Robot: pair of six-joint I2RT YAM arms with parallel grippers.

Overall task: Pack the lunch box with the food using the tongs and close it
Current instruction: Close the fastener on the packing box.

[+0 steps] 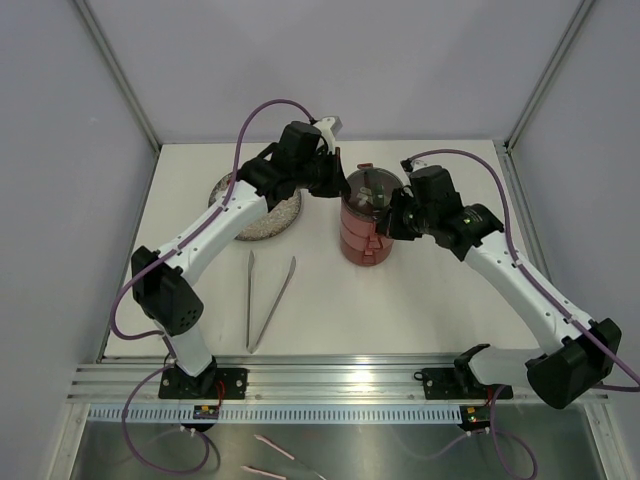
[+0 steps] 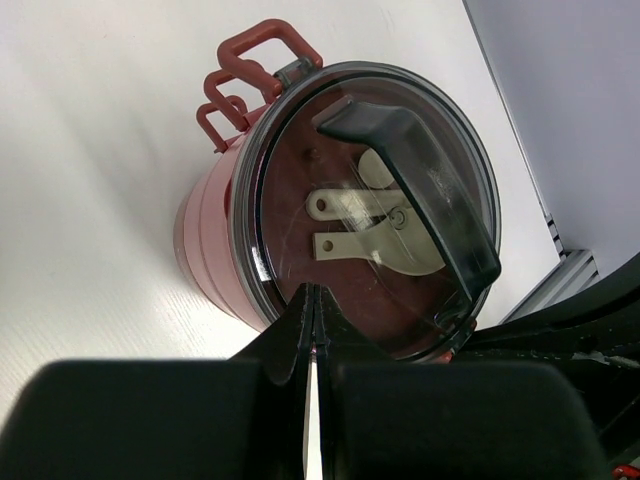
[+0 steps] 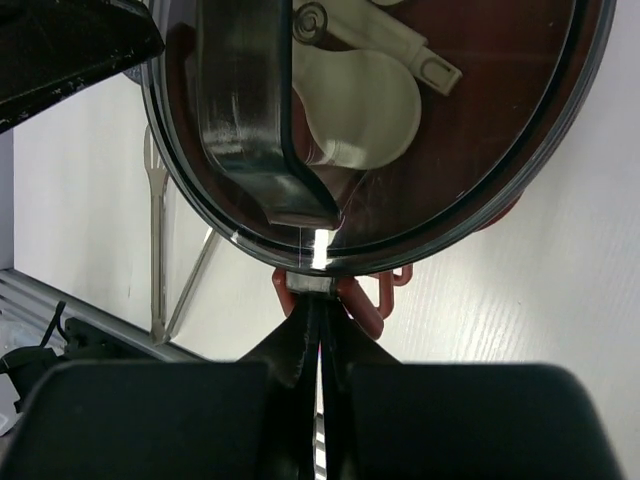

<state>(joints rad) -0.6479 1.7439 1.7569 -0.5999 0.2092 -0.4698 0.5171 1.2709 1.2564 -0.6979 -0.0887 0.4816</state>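
Two arms bend inward over the table [image 1: 330, 320] and meet at the lunch box [image 1: 362, 240], which stands stacked and upright with a clear lid [image 1: 368, 186] on top. The left gripper [image 1: 338, 185] comes at it from the left, the right gripper [image 1: 388, 222] from the right. Each has its fingers pressed together on nothing, tips at the lid's rim. The right one's tips sit just below a grey clip [image 3: 308, 282] between the red loop handles [image 3: 366, 302]. Bare table lies on the near side of the lunch box. The tongs [image 1: 265, 300] lie flat to its near left, well apart from both grippers. A grey speckled plate [image 1: 272, 222] sits to its left, partly under the left arm.
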